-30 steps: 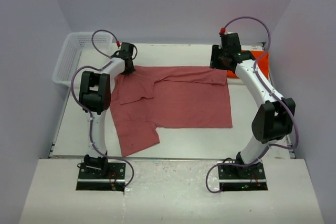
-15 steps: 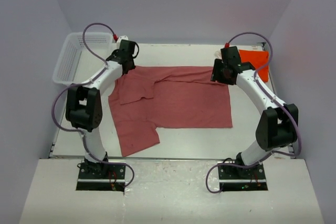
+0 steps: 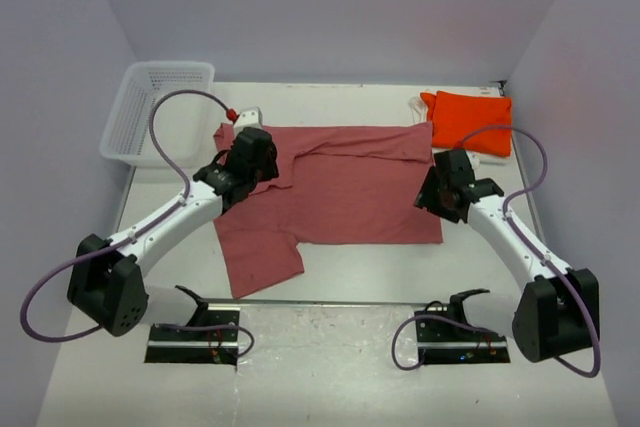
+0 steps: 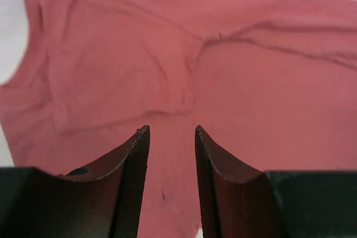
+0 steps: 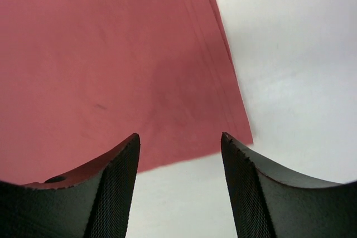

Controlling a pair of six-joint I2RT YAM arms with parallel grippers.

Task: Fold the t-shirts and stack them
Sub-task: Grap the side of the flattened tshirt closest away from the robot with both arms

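A dusty rose-red t-shirt (image 3: pixel 340 192) lies spread flat in the middle of the table, its left sleeve folded inward (image 4: pixel 122 76) and its lower left part reaching toward the near edge. My left gripper (image 3: pixel 240 172) hovers over the shirt's left side, open, with only cloth showing between the fingers (image 4: pixel 134 160). My right gripper (image 3: pixel 437 192) is open above the shirt's near right corner (image 5: pixel 242 135), holding nothing. At the back right a folded bright orange t-shirt (image 3: pixel 468 121) rests on a white one (image 3: pixel 419 105) that peeks out beneath it.
A white mesh basket (image 3: pixel 130 117) stands at the back left corner. The table's near edge (image 3: pixel 330 300) runs just beyond the arm bases. Purple cables loop above both arms.
Both arms have pulled back from the shirt's far edge toward the near side, the left rising and the right dropping lower. The left gripper has opened, the right has opened wider. The orange shirt is now uncovered.
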